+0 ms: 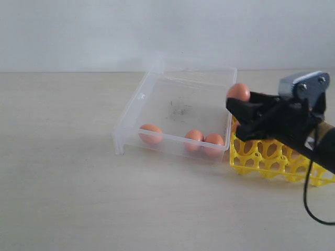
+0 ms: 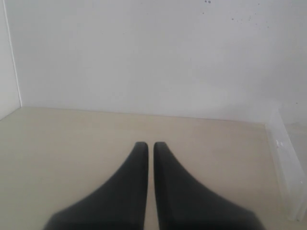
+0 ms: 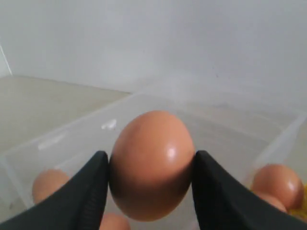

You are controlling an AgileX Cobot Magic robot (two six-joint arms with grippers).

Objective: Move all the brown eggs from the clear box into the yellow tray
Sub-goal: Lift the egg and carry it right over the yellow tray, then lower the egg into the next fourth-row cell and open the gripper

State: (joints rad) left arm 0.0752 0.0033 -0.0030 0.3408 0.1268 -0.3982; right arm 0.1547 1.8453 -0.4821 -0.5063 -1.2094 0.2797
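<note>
My right gripper (image 1: pixel 236 102) (image 3: pixel 150 159) is shut on one brown egg (image 1: pixel 238 92) (image 3: pixel 151 164), held in the air over the right wall of the clear box (image 1: pixel 178 102) (image 3: pixel 81 136), beside the yellow tray (image 1: pixel 261 163). Three more brown eggs (image 1: pixel 151 134) (image 1: pixel 194 139) (image 1: pixel 213 144) lie along the box's near wall. The right arm hides much of the tray, and orange-brown shows through its lattice. In the left wrist view my left gripper (image 2: pixel 150 145) is shut with nothing in it, above bare table, with a wall of the clear box (image 2: pixel 288 165) off to one side.
The box and tray stand side by side on a pale wooden table (image 1: pixel 68 183) against a white wall. A black cable (image 1: pixel 309 201) hangs from the right arm in front of the tray.
</note>
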